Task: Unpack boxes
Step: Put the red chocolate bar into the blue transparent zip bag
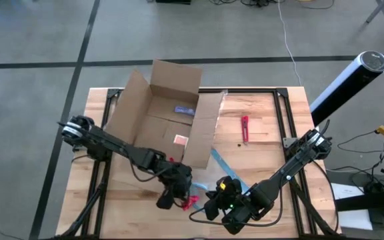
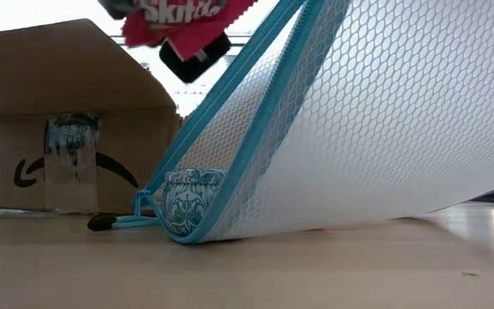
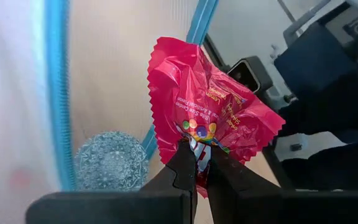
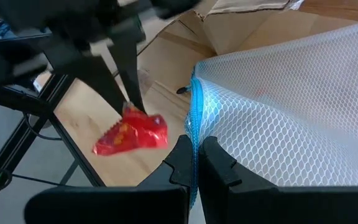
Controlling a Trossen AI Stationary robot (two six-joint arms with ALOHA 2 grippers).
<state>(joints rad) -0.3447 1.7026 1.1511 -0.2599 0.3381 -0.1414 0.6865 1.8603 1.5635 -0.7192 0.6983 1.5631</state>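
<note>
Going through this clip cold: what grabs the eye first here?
The bright red candy packet pinched in the left gripper, held up near the table's front edge. Next, the white mesh pouch with blue zipper edge, lifted by the right gripper beside it. Behind both, the open cardboard box lies with its flaps spread.

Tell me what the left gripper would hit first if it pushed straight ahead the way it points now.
Probably the mesh pouch: the left gripper, shut on the red candy packet, faces its blue-edged opening and the patterned item inside. Depth is unclear.
</note>
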